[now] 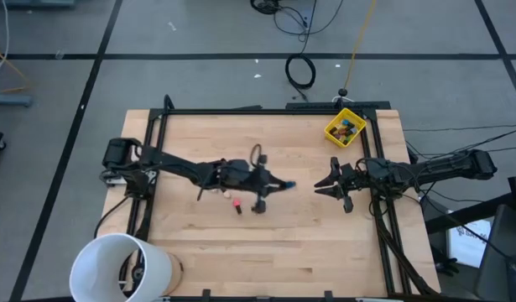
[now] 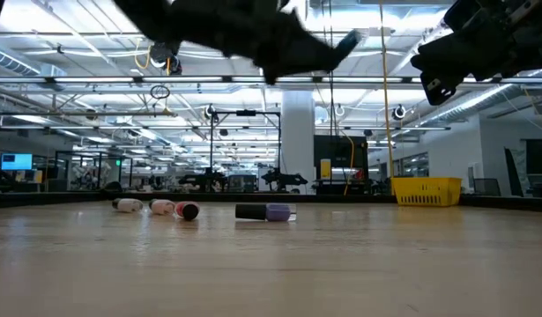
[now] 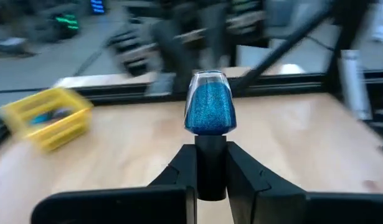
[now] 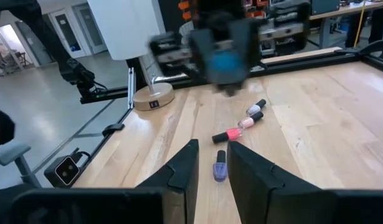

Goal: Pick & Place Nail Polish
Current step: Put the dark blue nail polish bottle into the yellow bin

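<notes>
While left gripper (image 3: 211,177) clamps the blue glitter bottle (image 3: 209,109) by its cap above mid-table, right gripper (image 4: 211,167) hovers w/ fingers slightly apart, empty; other bottles (image 4: 236,133) lie on the table (image 1: 283,243) nearby.

A large open lab or workshop hall, it seems: exposed ceiling trusses (image 2: 209,84) with strip lights, blurry workstations behind the wooden desk (image 1: 274,243), cables (image 1: 301,71) on grey floor at upper centre

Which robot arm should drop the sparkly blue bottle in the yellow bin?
Left, probably. Its end effector is already shut on the blue nail polish, lifted above the table. The right end effector holds nothing, though it hangs nearer the yellow bin.
</notes>
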{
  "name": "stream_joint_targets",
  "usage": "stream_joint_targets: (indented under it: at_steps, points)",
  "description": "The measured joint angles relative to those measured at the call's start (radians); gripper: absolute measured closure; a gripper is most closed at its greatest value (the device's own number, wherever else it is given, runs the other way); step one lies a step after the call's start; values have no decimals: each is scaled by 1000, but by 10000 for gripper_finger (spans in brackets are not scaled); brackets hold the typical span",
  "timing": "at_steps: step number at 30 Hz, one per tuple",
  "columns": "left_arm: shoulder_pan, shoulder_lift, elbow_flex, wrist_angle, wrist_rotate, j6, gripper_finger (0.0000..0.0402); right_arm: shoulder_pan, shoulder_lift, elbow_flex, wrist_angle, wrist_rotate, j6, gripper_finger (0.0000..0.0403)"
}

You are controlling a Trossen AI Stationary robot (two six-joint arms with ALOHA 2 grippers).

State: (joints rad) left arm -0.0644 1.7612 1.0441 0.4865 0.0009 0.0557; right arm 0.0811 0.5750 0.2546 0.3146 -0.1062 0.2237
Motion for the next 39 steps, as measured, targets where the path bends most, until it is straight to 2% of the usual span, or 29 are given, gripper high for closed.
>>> stream_joint_targets:
  at_steps: [5, 13, 17, 21, 25, 29, 33, 35, 39]
  points:
    - [11, -137, -250, 60, -120, -45, 367, 0, 10, 0, -8, 1, 0, 330]
    - [-10, -523, -551, 77, -355, -68, 367, -1, 87, 0, 56, 5, -49, 330]
    - [-8, -627, -599, 59, -395, -70, 367, -1, 134, 0, 112, 15, -128, 330]
    - [-8, -644, -604, 46, -395, -81, 367, -1, 193, 0, 185, 102, -201, 330]
    - [16, -644, -604, 34, -387, -243, 366, -2, 253, 0, 218, 191, -246, 330]
    - [87, -644, -604, -32, -288, -567, 357, -17, 321, 0, 290, 264, -354, 330]
    - [138, -644, -604, -80, -179, -731, 364, -56, 390, 0, 428, 265, -460, 330]
    - [166, -644, -604, -84, -72, -793, 364, -78, 421, 0, 496, 263, -514, 330]
    - [210, -644, -604, -43, 250, -816, 364, -122, 476, 0, 628, 264, -600, 330]
